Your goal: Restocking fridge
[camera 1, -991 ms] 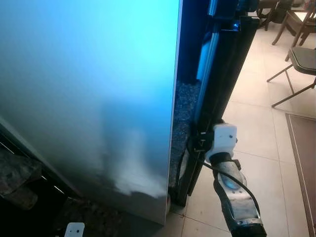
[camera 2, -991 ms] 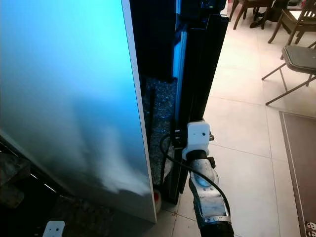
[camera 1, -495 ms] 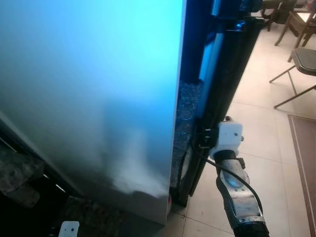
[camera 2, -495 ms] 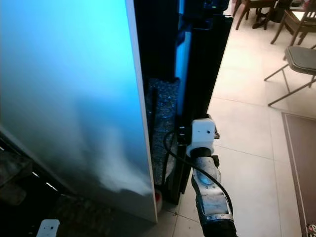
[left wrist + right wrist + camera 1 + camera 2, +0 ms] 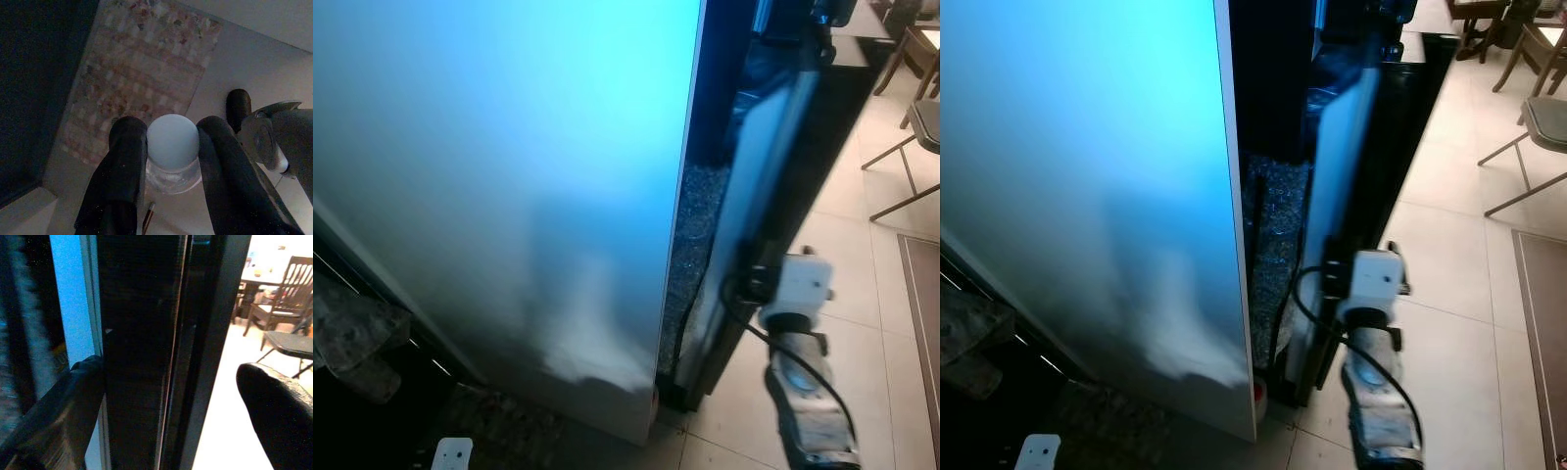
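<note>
While the big panel next to the fridge glows blue and takes up most of the head views, the right arm [image 5: 1378, 392] reaches to the black door [image 5: 1386, 166] beside it. The door stands partly swung out, and its pale inner face [image 5: 1337, 166] shows. The right gripper [image 5: 171, 396] is at the door's edge. One of its fingers [image 5: 54, 416] touches the inner side of the door. The other one sits apart on the outer side, over the light floor [image 5: 1449, 245]. So these fingers are spread wide around the door edge and are not squeezing it.

The left gripper [image 5: 168, 147] hangs low over a patterned rug [image 5: 142, 73]. Its fingers [image 5: 122, 176] are clenched on a bottle [image 5: 172, 152] with a pale round cap. The bottle sits right between the two fingers, with its cap facing the wrist camera.

A folding chair [image 5: 1533, 137] stands on the tiles to the right, well apart from the fridge. A wooden chair [image 5: 274, 298] is further back.
</note>
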You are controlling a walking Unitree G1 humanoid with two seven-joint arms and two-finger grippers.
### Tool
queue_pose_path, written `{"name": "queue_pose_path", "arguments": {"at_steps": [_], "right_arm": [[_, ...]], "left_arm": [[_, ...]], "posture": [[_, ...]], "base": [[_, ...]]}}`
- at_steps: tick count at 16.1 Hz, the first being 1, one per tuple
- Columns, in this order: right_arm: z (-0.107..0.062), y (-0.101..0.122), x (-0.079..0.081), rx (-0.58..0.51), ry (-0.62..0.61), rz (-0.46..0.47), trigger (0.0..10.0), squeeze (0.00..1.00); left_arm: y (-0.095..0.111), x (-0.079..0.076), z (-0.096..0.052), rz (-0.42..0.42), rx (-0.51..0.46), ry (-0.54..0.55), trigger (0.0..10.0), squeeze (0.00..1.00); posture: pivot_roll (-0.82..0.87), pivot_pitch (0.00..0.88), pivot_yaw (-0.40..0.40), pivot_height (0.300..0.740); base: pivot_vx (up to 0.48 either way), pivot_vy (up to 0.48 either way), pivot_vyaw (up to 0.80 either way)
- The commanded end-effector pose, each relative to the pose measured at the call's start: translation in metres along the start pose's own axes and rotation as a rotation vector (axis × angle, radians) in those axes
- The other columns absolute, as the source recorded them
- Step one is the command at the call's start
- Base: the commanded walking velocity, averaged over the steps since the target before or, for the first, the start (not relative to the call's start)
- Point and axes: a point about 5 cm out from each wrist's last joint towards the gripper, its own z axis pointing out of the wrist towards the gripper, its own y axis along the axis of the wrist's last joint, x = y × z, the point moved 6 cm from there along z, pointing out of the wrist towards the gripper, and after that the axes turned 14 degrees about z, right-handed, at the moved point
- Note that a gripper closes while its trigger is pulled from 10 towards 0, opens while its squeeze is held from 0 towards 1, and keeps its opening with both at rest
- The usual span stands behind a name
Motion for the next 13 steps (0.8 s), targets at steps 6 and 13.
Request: {"name": "queue_pose_path", "arguments": {"at_steps": [6,13], "right_arm": [[-0.021,-0.022,-0.125,0.103,-0.391,-0.001,10.0,0.00],[-0.074,-0.153,-0.125,0.602,-0.336,0.179,10.0,0.00]], "left_arm": [[-0.008,-0.004,-0.001,-0.001,0.019,-0.008,10.0,0.00],[-0.007,-0.015,-0.001,0.016,0.024,-0.041,10.0,0.00]], "posture": [[-0.03,0.053,0.061,0.740],[-0.06,0.057,0.078,0.740]], "base": [[0.000,0.000,0.00],[0.000,0.000,0.00]]}}
